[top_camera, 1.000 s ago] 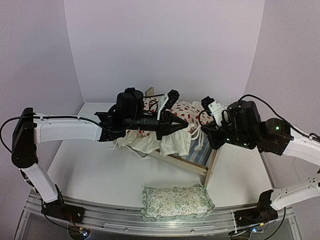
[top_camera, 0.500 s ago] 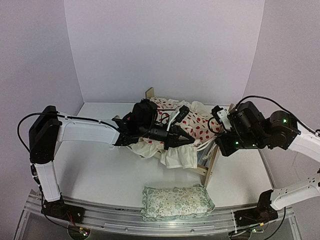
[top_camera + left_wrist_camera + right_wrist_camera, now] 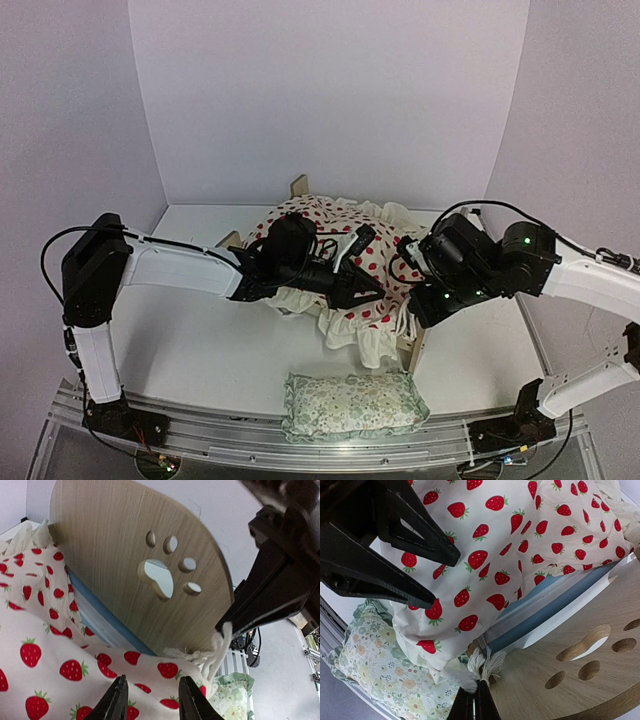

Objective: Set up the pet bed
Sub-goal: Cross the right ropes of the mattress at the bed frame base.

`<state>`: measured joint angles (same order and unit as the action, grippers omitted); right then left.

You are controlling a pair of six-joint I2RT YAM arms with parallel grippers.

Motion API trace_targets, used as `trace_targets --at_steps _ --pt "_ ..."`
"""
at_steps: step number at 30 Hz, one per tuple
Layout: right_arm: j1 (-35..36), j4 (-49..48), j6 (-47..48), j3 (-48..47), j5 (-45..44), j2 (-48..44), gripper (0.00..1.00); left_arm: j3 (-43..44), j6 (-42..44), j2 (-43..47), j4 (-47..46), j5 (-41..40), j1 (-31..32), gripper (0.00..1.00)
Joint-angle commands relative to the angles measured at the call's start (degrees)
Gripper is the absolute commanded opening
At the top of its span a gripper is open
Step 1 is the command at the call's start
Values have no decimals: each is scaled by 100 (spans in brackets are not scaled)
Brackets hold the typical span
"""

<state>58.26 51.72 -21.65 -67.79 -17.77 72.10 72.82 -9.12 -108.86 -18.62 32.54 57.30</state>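
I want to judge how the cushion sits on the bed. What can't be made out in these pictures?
1. Striped base of the pet bed: top view, covered by the strawberry cushion; wrist views show only a strip.
2. Headboard: top view, only its tip clears the cushion.
3. Fingers of the right gripper: right wrist view, cut by the bottom edge below the tassel cords.

The left arm (image 3: 170, 265) extends rightward toward the centre, and the left gripper (image 3: 150, 704) has its fingers parted. The right arm (image 3: 590, 280) folds in from the right, wrist angled down, with the right gripper (image 3: 474, 702) pinched closed on a white tassel (image 3: 482, 664).
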Motion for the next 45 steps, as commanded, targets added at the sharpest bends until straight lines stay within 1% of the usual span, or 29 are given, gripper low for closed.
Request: trace_targets --at_steps 1,5,8,10,13,16,17,19,21,22,24,26,29,31,32,34,36,38,40,43,45 --pt "1 13 -350 -63 -1 -212 0 -354 -60 580 -138 -488 21 44" --pt "2 13 -483 -148 -74 -206 0 -731 -42 991 -116 -811 25 55" --pt "7 13 -580 -272 -23 -124 0 -1000 74 1241 -109 -863 122 58" --pt "5 13 -616 -300 47 -49 0 -1206 238 1406 -257 -903 272 59" --pt "4 -17 -586 -260 418 61 0 -1675 549 1707 -727 -718 427 55" --pt "3 -48 -383 -284 1369 226 0 -2061 861 1847 -1189 -629 542 51" --pt "4 -48 -317 -297 1744 281 2 -2162 994 1874 -1282 -663 582 51" --pt "4 -45 -237 -303 2338 358 14 -2299 1104 1910 -1420 -703 607 50" --pt "5 -48 -162 -270 2681 367 38 -2434 1110 1929 -1532 -655 615 51" --pt "2 -52 -109 -253 2780 345 45 -2498 1089 1941 -1592 -663 622 51" --pt "1 -121 -57 -205 2935 243 53 -2625 1004 1955 -1667 -760 623 51" --pt "3 -262 -9 -156 3149 95 57 -2734 890 1979 -1663 -801 624 51" --pt "3 -429 19 -94 3222 -141 58 -2918 509 2033 -1697 -799 677 51" --pt "1 -467 27 -57 2961 -251 58 -3029 340 1995 -1827 -851 792 50" --pt "5 -468 2 -21 2642 -307 58 -3081 238 1940 -1958 -963 893 50" --pt "6 -463 -45 38 2108 -351 56 -3146 -87 1663 -2228 -1231 1013 48" --pt "1 -455 -86 112 1718 -370 53 -3109 -510 1323 -2533 -1326 1093 47" --pt "3 -444 -72 196 1516 -367 51 -3030 -988 953 -2967 -1358 1250 45" --pt "3 -408 -44 255 1421 -356 48 -2871 -1183 621 -3290 -1431 1488 45" --pt "1 -314 -17 275 1306 -365 48 -2354 -1258 178 -3081 -1664 1809 47" --pt "2 -275 -5 302 1266 -440 48 -2028 -1311 -27 -2586 -2053 1895 48"
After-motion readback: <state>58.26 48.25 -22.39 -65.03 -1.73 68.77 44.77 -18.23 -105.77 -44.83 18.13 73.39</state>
